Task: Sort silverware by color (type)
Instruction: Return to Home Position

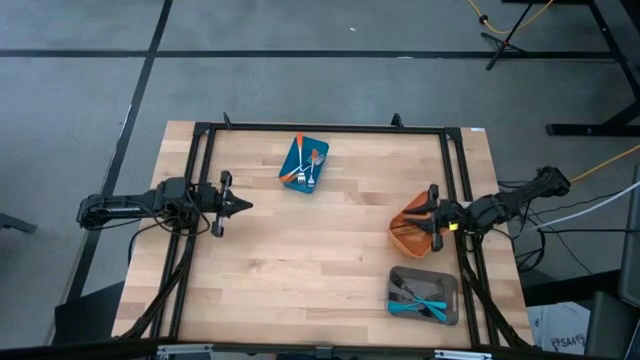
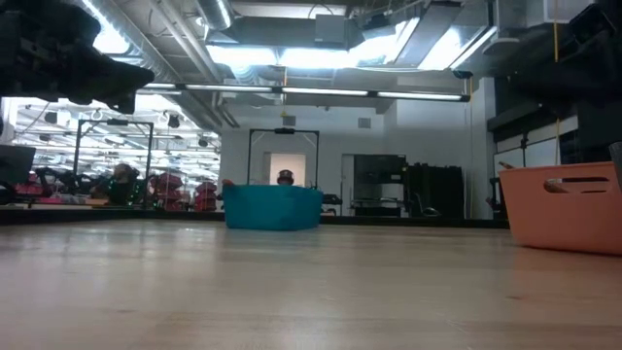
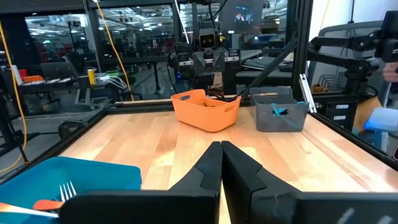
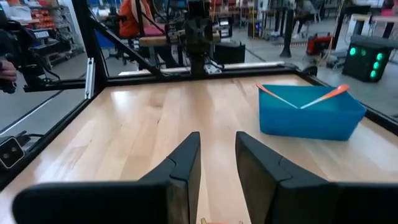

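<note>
The blue container (image 1: 304, 163) holds orange-handled forks (image 1: 298, 172). Their handles (image 4: 323, 96) lean on its rim, and one fork's tines (image 3: 67, 190) show close by in the left wrist view. The grey container (image 1: 424, 295) holds blue-handled forks (image 1: 420, 305). My right gripper (image 1: 420, 217) (image 4: 217, 152) hovers open over the orange container (image 1: 410, 232), holding nothing. My left gripper (image 1: 243, 207) (image 3: 221, 152) is shut and empty at the table's left side, above the wood. No gold forks can be made out.
A black frame rail (image 1: 320, 128) runs around the table top. The three containers sit at the far middle and the right side. In the low view the blue container (image 2: 272, 206) stands far off and the orange one (image 2: 564, 206) at the right. Bare wood (image 1: 310, 260) lies between.
</note>
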